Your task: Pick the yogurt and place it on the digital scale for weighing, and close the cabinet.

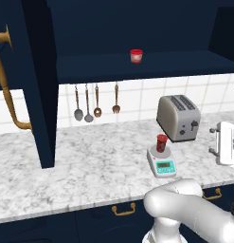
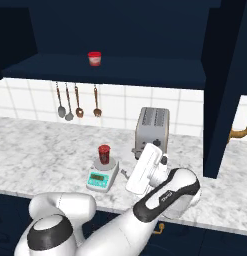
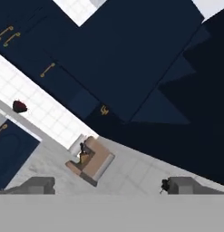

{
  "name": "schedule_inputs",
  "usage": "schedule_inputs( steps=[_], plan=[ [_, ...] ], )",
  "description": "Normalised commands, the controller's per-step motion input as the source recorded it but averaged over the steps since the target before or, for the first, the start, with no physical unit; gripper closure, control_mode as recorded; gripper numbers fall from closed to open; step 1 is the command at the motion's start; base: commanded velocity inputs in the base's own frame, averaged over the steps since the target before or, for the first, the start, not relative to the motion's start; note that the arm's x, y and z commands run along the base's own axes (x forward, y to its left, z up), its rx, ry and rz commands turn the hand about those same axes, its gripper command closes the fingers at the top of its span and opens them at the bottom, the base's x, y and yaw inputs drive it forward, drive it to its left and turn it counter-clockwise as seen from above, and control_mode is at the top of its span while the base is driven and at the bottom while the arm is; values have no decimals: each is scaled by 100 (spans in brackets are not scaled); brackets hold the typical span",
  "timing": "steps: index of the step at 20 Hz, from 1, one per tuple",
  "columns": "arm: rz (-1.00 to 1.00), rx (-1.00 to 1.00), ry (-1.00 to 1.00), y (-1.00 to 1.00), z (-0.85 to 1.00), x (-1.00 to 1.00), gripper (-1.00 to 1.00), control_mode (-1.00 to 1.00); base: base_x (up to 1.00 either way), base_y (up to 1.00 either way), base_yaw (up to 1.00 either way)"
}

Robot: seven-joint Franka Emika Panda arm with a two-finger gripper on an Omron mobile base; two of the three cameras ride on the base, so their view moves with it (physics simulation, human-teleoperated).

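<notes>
Standing already on the scale (image 1: 161,163) at the surface's near edge, yogurt (image 1: 161,143) done; with fingers (image 3: 180,185) spread and empty, swing toward the open cabinet door (image 2: 227,90) on the right and push it flat.

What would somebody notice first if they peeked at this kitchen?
Probably the yogurt, a dark-red cup standing upright on the round platter of the digital scale, mid-counter in front of the silver toaster. Next, the big navy cabinet above, its doors swung open, with a small red-lidded cup alone on its shelf. The white gripper hangs just right of the toaster, away from the cup.
</notes>
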Motion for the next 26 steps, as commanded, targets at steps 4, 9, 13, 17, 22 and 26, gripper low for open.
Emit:
schedule_inputs(
  steps=[4, 9, 13, 17, 22, 26],
  plan=[
    [0, 1, -35, -41, 58, -50, -100, -100, 0, 0, 0],
    [0, 20, -27, -29, 29, -29, -100, -100, 0, 0, 0],
    [-2, 31, -18, -74, 45, -59, -100, -100, 0, 0, 0],
    [-9, 29, -17, -54, 39, -73, -100, -100, 0, 0, 0],
    [-5, 15, 5, -84, 23, -40, -100, -100, 0, 0, 0],
    [0, 4, 21, -95, 33, -14, -100, -100, 0, 0, 0]
  ],
)
